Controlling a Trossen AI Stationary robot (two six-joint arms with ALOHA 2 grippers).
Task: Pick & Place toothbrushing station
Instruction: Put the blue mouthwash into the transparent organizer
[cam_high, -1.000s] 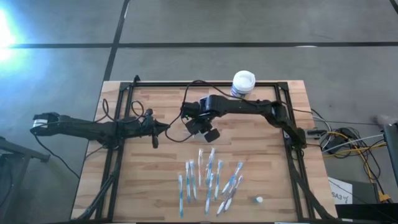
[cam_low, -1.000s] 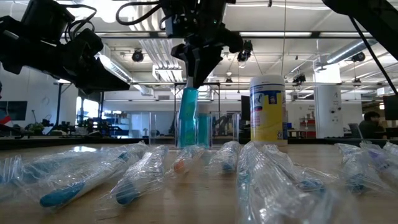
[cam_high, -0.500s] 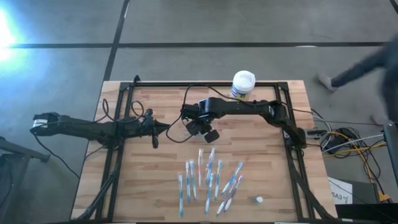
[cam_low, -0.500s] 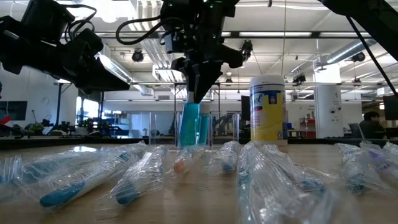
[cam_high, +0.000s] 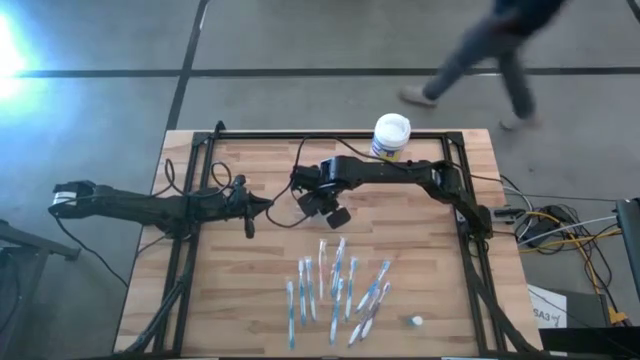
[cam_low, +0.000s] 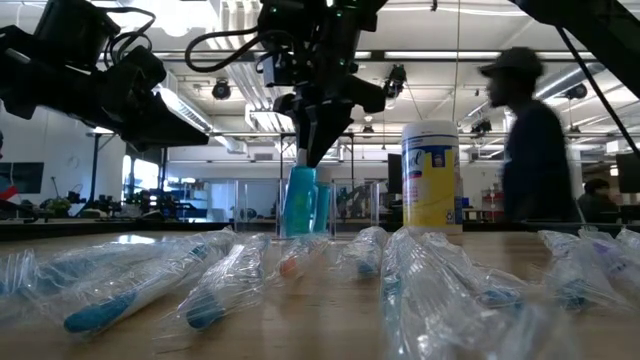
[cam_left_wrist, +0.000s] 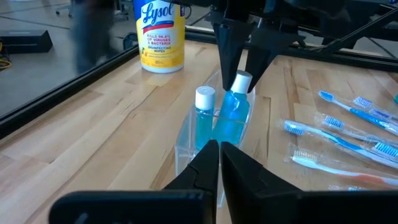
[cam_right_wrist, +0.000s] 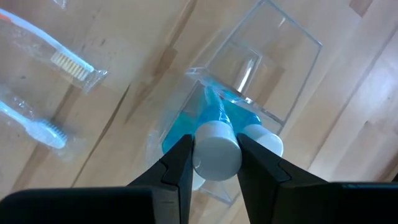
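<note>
pinching a blue bottle (cam_right_wrist: 214, 134) over the clear holder (cam_right_wrist: 273, 68), right hand (cam_right_wrist: 216, 163), left hand (cam_left_wrist: 220, 163) pressed together

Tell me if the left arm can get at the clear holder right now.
Probably not cleanly. The left end effector is shut and faces the clear holder, but the right end effector hangs right over it, gripping a blue bottle by the cap.

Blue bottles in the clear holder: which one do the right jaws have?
The tilted blue bottle, its white cap clamped in the right gripper. The other bottle stands upright beside it in the clear holder, untouched.
</note>
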